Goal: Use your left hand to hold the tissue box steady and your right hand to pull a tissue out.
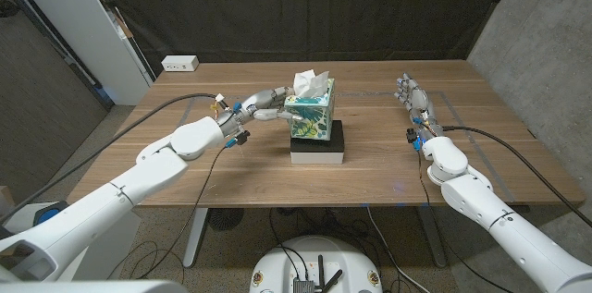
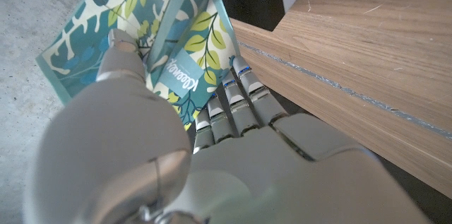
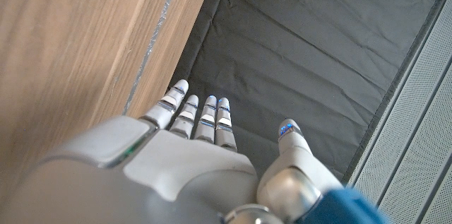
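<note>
The tissue box, teal with a leaf print, stands on a black and white block at the table's middle. A white tissue sticks up from its top. My left hand reaches in from the box's left and holds it. In the left wrist view the thumb lies on one printed face of the box and the fingers run along the adjoining side. My right hand is open well to the right of the box, fingers stretched toward the far edge and apart from everything; the right wrist view shows the same hand empty.
A white power strip lies at the table's far left corner. A white cabinet stands off the table to the left, and a black curtain hangs behind. Thin tape lines mark the wood near my right hand.
</note>
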Motion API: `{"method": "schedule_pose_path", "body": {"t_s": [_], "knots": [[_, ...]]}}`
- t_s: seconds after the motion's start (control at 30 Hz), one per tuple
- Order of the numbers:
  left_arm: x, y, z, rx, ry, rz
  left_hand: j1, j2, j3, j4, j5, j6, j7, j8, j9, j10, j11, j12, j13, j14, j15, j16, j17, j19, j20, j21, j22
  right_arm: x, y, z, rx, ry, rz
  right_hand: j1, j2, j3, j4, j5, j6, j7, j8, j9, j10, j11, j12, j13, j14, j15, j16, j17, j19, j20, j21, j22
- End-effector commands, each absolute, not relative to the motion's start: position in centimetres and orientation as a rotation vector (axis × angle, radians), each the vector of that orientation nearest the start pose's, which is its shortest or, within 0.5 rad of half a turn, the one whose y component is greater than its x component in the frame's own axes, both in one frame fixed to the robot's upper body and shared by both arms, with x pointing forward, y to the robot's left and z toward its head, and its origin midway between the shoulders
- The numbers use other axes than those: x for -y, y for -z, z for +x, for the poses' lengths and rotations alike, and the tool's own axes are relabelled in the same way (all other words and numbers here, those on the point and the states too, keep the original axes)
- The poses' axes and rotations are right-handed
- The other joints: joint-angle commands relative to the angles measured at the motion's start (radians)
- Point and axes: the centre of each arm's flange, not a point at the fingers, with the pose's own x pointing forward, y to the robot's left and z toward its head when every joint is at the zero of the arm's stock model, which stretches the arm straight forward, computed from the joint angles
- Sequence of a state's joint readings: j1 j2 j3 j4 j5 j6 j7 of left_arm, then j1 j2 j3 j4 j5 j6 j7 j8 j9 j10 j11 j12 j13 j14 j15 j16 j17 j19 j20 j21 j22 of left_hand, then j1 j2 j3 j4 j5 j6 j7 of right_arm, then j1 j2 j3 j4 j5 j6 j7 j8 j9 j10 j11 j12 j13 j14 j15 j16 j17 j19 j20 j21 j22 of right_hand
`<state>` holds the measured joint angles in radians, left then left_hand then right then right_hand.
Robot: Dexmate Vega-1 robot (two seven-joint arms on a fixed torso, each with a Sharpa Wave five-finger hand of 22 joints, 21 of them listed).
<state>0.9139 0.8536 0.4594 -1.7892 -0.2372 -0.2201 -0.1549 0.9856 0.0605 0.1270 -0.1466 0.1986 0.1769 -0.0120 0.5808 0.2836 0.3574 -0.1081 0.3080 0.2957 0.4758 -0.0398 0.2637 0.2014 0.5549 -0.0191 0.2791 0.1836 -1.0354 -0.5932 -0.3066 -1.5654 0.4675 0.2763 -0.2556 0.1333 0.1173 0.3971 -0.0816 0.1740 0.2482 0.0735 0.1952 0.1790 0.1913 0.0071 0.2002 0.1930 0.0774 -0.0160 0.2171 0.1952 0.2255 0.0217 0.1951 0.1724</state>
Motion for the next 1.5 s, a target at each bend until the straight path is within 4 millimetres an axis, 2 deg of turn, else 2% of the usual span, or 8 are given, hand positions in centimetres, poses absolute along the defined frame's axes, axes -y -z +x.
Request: {"method": "schedule_pose_path", "body": {"t_s": [0.03,0.37,0.6,1.03,1.17,1.5], "knots": [[-22.5,-3.1,53.4,0.745,0.506,0.744,-0.004,0.016,0.008,-0.003,-0.005,0.0,0.013,0.008,0.005,0.006,0.011,0.009,0.008,0.017,-0.13,0.01,0.007,0.01,0.0,0.001,0.0,30.4,4.3,59.8,0.655,-0.01,-0.073,0.008,-0.003,0.001,-0.007,0.001,0.004,0.004,-0.004,0.002,0.009,0.0,-0.003,0.004,0.004,0.006,0.001,0.003,0.002,0.005,0.0,0.002],[-23.1,-4.9,51.9,0.776,0.467,0.806,-0.015,0.016,0.01,0.0,-0.011,-0.004,0.013,0.014,0.008,0.004,0.007,0.009,0.015,0.015,-0.127,0.005,0.011,0.006,0.005,-0.005,-0.001,30.3,4.7,59.7,0.653,-0.014,-0.066,0.009,-0.004,0.001,-0.011,0.001,0.003,0.005,-0.004,0.002,0.009,0.0,-0.003,0.004,0.005,0.005,0.0,0.003,0.002,0.005,0.0,0.002],[-23.1,-5.3,51.5,0.794,0.462,0.819,-0.02,0.017,0.011,0.001,-0.014,-0.004,0.012,0.018,0.009,0.003,0.007,0.009,0.019,0.012,-0.126,0.002,0.013,-0.003,0.013,-0.011,-0.001,30.5,4.6,59.8,0.657,-0.014,-0.053,0.01,-0.002,0.001,-0.012,0.001,0.003,0.005,-0.004,0.002,0.009,-0.001,-0.003,0.005,0.005,0.006,-0.001,0.003,0.002,0.004,0.0,0.002],[-23.2,-5.0,51.8,0.787,0.471,0.814,-0.026,0.015,0.015,0.0,-0.016,-0.005,0.009,0.026,0.013,0.001,0.008,0.009,0.028,0.013,-0.127,-0.003,0.016,-0.014,0.011,-0.02,-0.001,30.1,4.9,59.8,0.659,-0.022,-0.042,0.011,-0.002,0.001,-0.015,0.001,0.004,0.005,-0.004,0.001,0.009,0.0,-0.004,0.005,0.005,0.005,-0.001,0.003,0.002,0.003,0.0,0.002],[-23.2,-4.9,51.9,0.78,0.473,0.816,-0.029,0.014,0.016,0.0,-0.017,-0.009,0.009,0.028,0.014,-0.012,0.007,0.004,0.031,0.002,-0.122,-0.009,0.017,-0.022,0.012,-0.025,-0.001,30.0,4.8,59.2,0.666,-0.018,-0.037,0.015,0.032,0.015,-0.008,0.004,0.005,-0.009,-0.003,0.002,0.008,-0.01,-0.004,0.004,0.003,-0.01,-0.001,0.006,-0.002,-0.01,-0.001,0.002],[-23.5,-4.7,52.1,0.786,0.469,0.805,-0.032,0.014,0.019,-0.001,-0.017,-0.011,0.009,0.033,0.016,-0.014,0.009,0.004,0.037,-0.003,-0.121,-0.014,0.019,-0.029,0.012,-0.031,-0.002,29.9,5.4,58.3,0.672,-0.011,-0.033,0.013,0.034,0.015,-0.005,0.003,0.005,-0.009,-0.004,0.002,0.007,-0.008,-0.004,0.005,0.003,-0.01,0.0,0.008,0.0,-0.013,0.0,0.002]]}}
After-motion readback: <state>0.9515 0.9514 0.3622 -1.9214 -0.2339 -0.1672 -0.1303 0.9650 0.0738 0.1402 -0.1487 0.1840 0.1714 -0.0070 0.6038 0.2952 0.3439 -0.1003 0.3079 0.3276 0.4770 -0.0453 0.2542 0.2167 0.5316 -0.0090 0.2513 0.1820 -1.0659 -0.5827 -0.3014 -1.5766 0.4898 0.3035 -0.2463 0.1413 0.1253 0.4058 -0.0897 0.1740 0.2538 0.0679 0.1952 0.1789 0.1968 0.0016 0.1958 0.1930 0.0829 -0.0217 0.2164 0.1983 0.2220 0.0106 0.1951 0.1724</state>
